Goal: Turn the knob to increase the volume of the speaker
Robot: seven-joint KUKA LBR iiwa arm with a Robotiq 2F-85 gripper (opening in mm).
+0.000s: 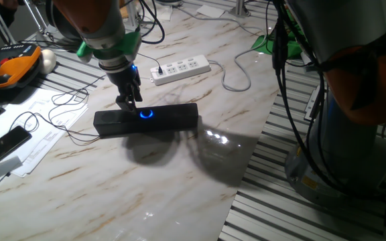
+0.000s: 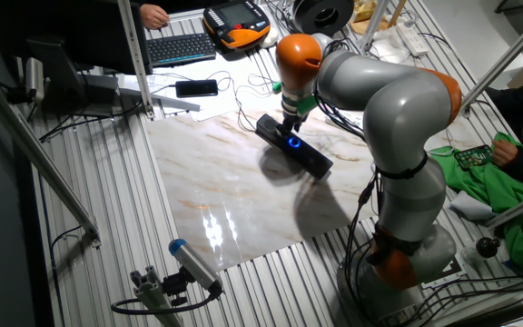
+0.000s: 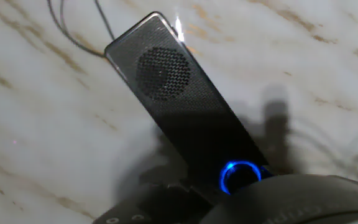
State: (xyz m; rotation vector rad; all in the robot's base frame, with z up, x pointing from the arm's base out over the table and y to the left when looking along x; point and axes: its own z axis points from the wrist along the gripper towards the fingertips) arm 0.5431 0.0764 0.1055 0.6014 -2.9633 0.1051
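**Reaching for the little blue dial**

The gripper (image 1: 129, 102) hangs just above the knob (image 1: 145, 114), which sits in the middle of the speaker (image 1: 173, 118) on the table (image 1: 179, 187). The fingers are about half open. Next, I think, it must go down, pinch the knob and twist. A white power strip (image 1: 181, 69) lies farther back.

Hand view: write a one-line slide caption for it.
Black speaker lying diagonally on the marble table, its knob glowing blue just ahead of the hand.
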